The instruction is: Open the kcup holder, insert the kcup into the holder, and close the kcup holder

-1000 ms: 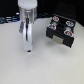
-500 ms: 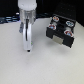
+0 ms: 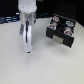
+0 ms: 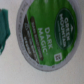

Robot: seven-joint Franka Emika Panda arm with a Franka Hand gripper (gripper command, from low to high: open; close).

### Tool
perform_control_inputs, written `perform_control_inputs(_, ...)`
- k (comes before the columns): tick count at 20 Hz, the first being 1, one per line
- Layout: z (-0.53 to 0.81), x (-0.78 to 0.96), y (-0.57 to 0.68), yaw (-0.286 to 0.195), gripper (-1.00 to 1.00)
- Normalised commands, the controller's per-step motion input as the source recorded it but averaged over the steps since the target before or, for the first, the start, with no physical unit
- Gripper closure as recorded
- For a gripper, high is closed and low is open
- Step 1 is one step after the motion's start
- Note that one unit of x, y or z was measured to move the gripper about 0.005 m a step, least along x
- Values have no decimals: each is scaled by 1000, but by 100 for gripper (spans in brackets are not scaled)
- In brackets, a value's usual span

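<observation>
My gripper (image 3: 27, 49) is white with grey parts. The holder (image 3: 61, 31) is black, with white and red round spots on its top. The table (image 3: 45, 67) is white. In my wrist view the kcup (image 4: 46, 35) has a green lid with white letters, a dark band and a silver rim.

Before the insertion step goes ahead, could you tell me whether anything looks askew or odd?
Nothing stands out. The kcup holder sits intact on the table, and the kcup, directly below the wrist camera, shows an undamaged green lid.
</observation>
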Motion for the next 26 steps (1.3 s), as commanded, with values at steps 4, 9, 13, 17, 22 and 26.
perform_control_inputs(4, 0, 3, -3, -45, 100)
perform_control_inputs(9, -3, 11, 1, -38, 100)
perform_control_inputs(13, 55, 17, 11, -46, 100)
perform_control_inputs(17, 533, 47, 190, -34, 100)
perform_control_inputs(22, 841, 104, 318, -13, 100)
perform_control_inputs(26, 875, 142, 463, -2, 100)
